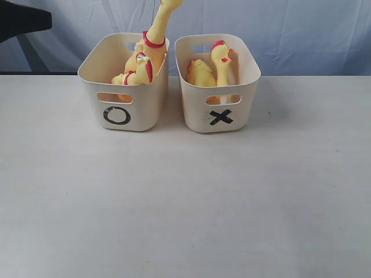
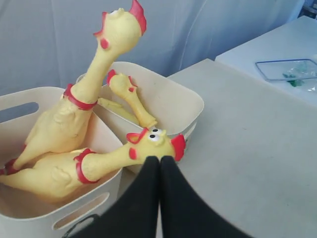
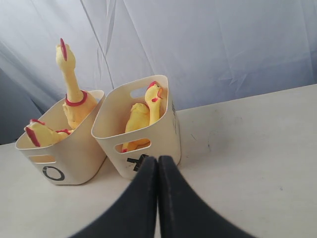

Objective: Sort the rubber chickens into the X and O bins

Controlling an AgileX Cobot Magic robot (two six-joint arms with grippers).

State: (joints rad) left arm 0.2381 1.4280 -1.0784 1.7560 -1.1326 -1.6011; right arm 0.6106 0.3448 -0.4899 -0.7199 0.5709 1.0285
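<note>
Two cream bins stand side by side at the back of the table: the O bin on the left and the X bin on the right. In the O bin a tall rubber chicken stands with its neck up, and a smaller one leans on the rim. The X bin holds two small chickens. My left gripper is shut and empty, held high to the left of the O bin. My right gripper is shut and empty, in front of the X bin.
A white cloth hangs behind the table. A dark shape sits at the top left of the exterior view. A clear blue-edged tray lies on a separate surface beyond the table's edge. Bare tabletop lies in front of the bins.
</note>
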